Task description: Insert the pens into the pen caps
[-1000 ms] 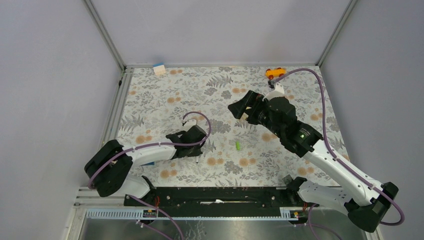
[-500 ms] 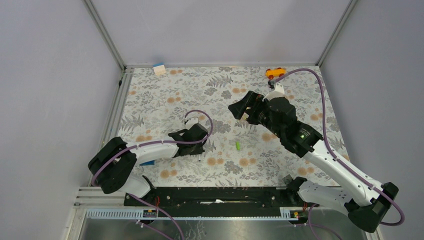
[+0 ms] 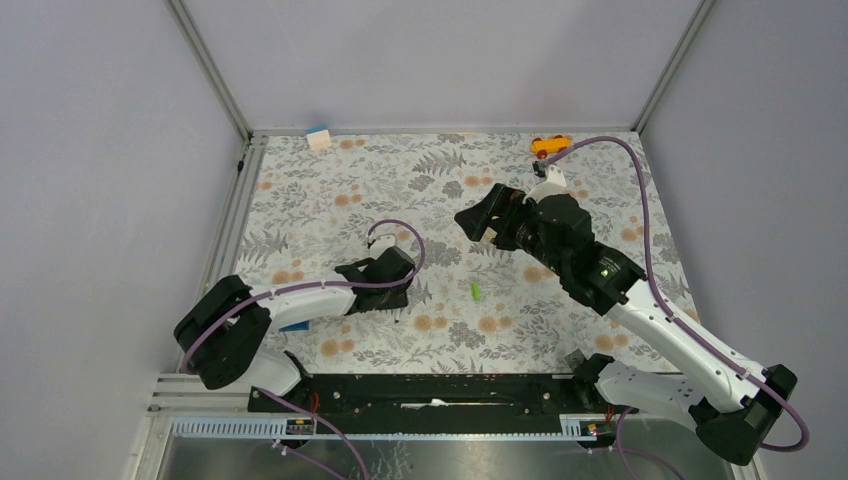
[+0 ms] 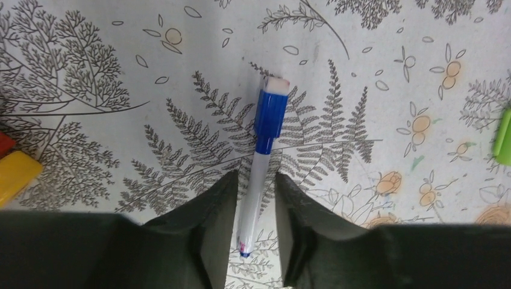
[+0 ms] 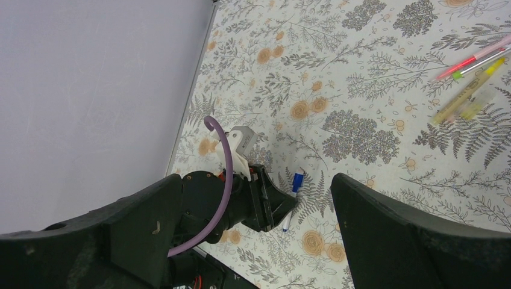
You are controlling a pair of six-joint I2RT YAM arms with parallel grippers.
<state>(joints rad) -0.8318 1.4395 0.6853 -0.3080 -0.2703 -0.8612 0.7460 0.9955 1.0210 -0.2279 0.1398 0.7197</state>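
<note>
A white pen [image 4: 259, 174] with a dark blue pen cap [image 4: 271, 117] on its far end lies flat on the flowered mat. My left gripper [image 4: 254, 176] straddles its barrel, jaws slightly open with a thin gap on each side. The same pen [image 5: 293, 191] shows past the left gripper's tip in the right wrist view. A lime green pen cap [image 3: 476, 290] lies loose to the right, and shows at the edge [image 4: 502, 137] of the left wrist view. My right gripper [image 3: 478, 220] hangs wide open above the mat, holding nothing. A pink-red pen [image 5: 476, 60] and a pale yellow pen [image 5: 467, 93] lie together farther off.
A yellow brick [image 4: 15, 174] and a red one [image 4: 3, 144] lie just left of the left gripper. An orange toy car [image 3: 551, 146] sits at the back right edge, a small white and blue block [image 3: 318, 138] at the back left. Metal rails border the mat.
The left gripper's jaws have parted from shut to slightly open around the capped pen. The left arm shifted a little earlier. The right arm has barely moved.
</note>
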